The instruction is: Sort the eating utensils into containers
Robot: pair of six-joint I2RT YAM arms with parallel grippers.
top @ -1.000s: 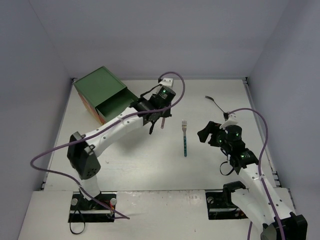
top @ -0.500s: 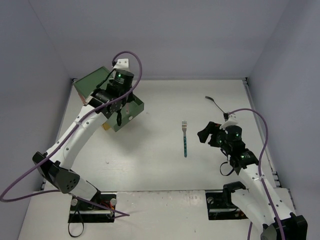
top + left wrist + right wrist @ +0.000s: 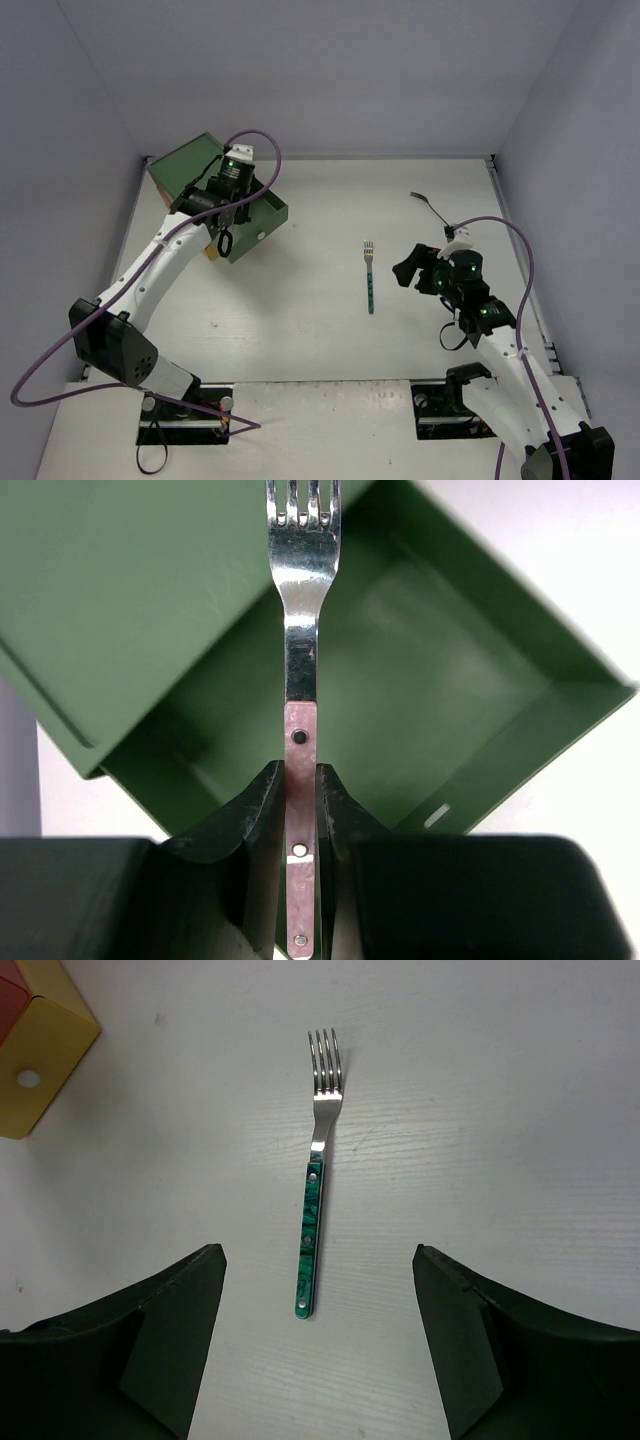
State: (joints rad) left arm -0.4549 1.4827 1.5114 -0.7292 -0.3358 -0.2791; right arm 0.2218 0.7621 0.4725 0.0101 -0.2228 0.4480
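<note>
Top external view: the white table (image 3: 300,330) carries the green-topped chest (image 3: 190,168) at its 10 o'clock corner. Its green drawer (image 3: 255,215) stands pulled out toward 4 o'clock. Over that open drawer hangs the left gripper (image 3: 302,780), fingers clamped on the pink-handled fork (image 3: 300,670), whose tines point to 12 in the wrist view. The right gripper (image 3: 318,1252) is spread wide, holding nothing, to the right of the teal-handled fork (image 3: 312,1222). That fork lies flat near the table's centre, tines to 12 o'clock. A dark utensil (image 3: 427,203) lies at 2 o'clock.
</note>
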